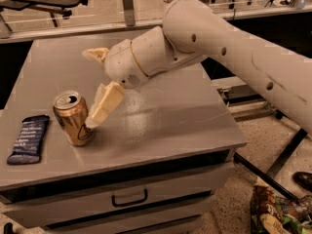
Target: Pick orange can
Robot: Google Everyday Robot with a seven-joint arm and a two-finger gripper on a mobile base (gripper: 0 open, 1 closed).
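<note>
1. While its two fingers are spread with nothing between them, the claw [100, 79] is seen open, low over the desk [170, 126].
2. The orange can [73, 118] is found upright just below and picture-left of it, the lower finger [105, 104] just beside the can's side.
3. A snack bar [28, 139] lies picture-left of the can.

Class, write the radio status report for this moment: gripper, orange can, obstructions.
Gripper open, low over table. Orange can upright, ungripped, one finger close beside it. Blue wrapper picture-left of the can, apart, not in the way.
</note>
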